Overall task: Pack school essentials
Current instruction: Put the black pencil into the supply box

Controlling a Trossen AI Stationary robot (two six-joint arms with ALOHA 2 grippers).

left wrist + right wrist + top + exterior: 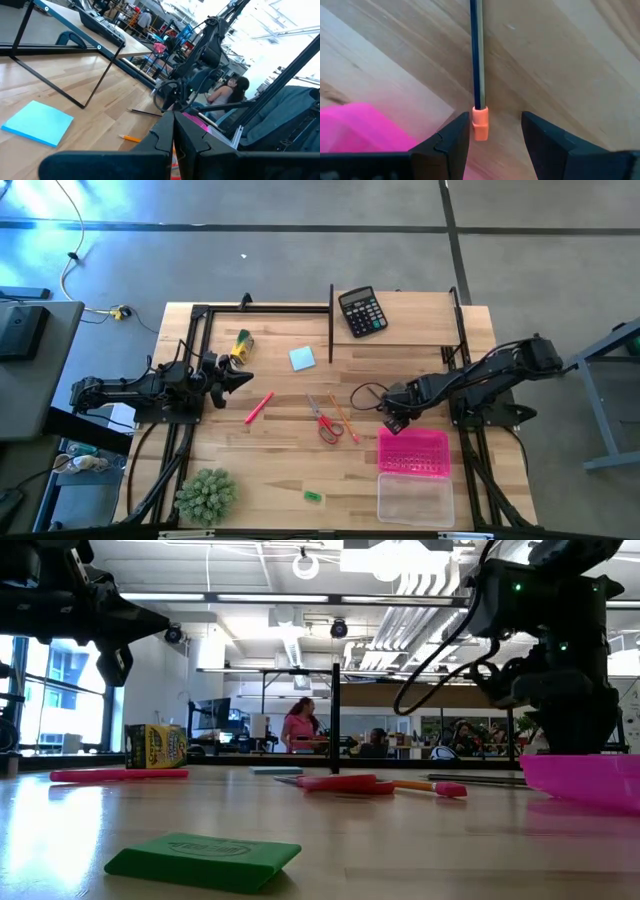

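Over on the left, the left tool (pixel 236 378) hangs clenched on nothing above the tabletop (pixel 280 460), parked by the yellow-green crayon box (pixel 241 345), clearly the waiting arm. Moving across, the red pen (pixel 259 407) lies untouched, the light-blue notepad (pixel 302 358) sits farther back, and the little green eraser (pixel 314 497) is alone near the front edge. Then the middle cluster: the red-handled scissors (pixel 327 425) with a thin orange pencil (pixel 345 420) just beside them. And here is the action: the right tool (pixel 495 132) is down low beside the pink case (pixel 413 451), its fingers partly open and gripping nothing. The wrist view shows a dark pencil (pixel 476 55) with an orange eraser cap (pixel 480 123) lying on the wood, that cap sitting between the fingers but hard up against one of them, not centred. So this looks like the pick-up step for one pencil, with nothing visibly in the case yet. The next move, I'd say, calls for a slight sideways nudge to centre the pencil, a drop to the wood, then a close; the thin shaft could roll or slip if pinched off-centre.
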